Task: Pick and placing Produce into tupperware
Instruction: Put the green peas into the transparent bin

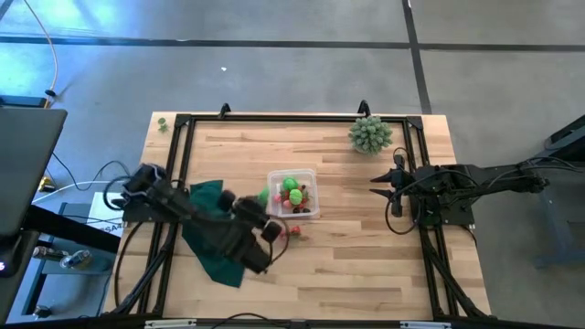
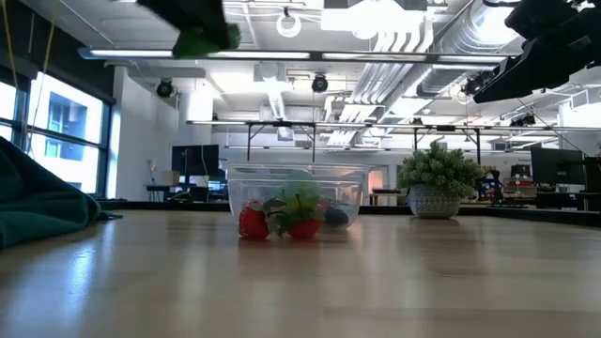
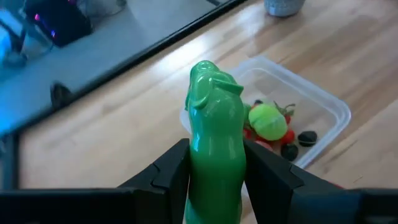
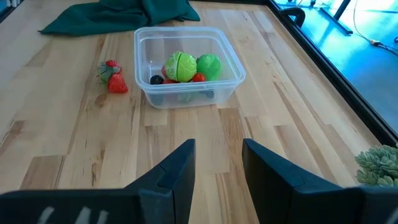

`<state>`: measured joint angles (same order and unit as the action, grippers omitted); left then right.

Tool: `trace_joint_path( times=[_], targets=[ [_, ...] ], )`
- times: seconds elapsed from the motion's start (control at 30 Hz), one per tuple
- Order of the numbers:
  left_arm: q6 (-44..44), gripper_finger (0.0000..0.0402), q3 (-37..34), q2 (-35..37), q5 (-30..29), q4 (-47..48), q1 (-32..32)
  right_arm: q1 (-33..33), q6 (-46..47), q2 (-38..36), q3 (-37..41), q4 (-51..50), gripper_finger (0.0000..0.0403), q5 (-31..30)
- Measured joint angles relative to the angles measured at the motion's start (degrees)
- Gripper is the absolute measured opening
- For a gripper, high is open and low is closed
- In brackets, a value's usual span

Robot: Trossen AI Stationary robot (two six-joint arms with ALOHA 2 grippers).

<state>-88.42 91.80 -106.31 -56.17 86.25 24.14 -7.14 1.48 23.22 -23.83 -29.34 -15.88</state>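
Note:
The clear tupperware point(image 1: 294, 209) sits mid-table and holds green, red and dark produce point(image 4: 180, 66). Two red strawberries point(image 1: 294, 230) lie on the wood by its near side, also seen in the low view point(image 2: 252, 222). My left gripper point(image 3: 214, 155) hovers above the table just left of the tupperware point(image 3: 323, 102), shut on a long bright green vegetable point(image 3: 214, 124). In the low view this vegetable point(image 2: 207, 38) is high above the table. My right gripper point(image 4: 217, 155) waits open at the table's right side, pointing toward the tupperware point(image 4: 186, 93). My left gripper pinches the green vegetable between its two fingers point(image 3: 177, 165), one on each side of its lower body point(image 3: 214, 168). The knobbly top end point(image 3: 211, 78) sticks out well past the fingertips. The vegetable is lifted clear of the table, slanting toward the tupperware.
A dark green cloth point(image 1: 212, 233) lies crumpled under the left arm at the table's left. A pale green spiky plant point(image 1: 370, 134) in a pot stands at the far right. A small green item point(image 1: 162, 123) lies outside the frame's far left corner. Bare wood lies between tupperware and right gripper.

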Motion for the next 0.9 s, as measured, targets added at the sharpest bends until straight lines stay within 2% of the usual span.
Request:
trace_joint_path(
  times=[0.1,0.23,0.37,0.47,0.9],
  targets=[
    [16.3,0.0127,4.7,1.2,3.5,-1.4,-3.8,0.0,0.0,0.0,0.0,0.0,0.0123,0.0],
    [38.8,0.0127,10.5,1.3,13.3,-6.7,-10.4,0.0,0.0,0.0,0.0,0.0,0.0123,0.0],
    [53.6,0.0127,12.0,1.4,24.3,-13.5,-16.4,0.0,0.0,0.0,0.0,0.0,0.0123,0.0],
    [59.1,0.0127,11.1,1.3,31.4,-16.5,-19.9,0.0,0.0,0.0,0.0,0.0,0.0123,0.0],
    [66.8,0.0127,-3.9,1.3,47.7,-36.6,-27.0,0.0,0.0,0.0,0.0,0.0,0.0123,0.0]
  ],
)
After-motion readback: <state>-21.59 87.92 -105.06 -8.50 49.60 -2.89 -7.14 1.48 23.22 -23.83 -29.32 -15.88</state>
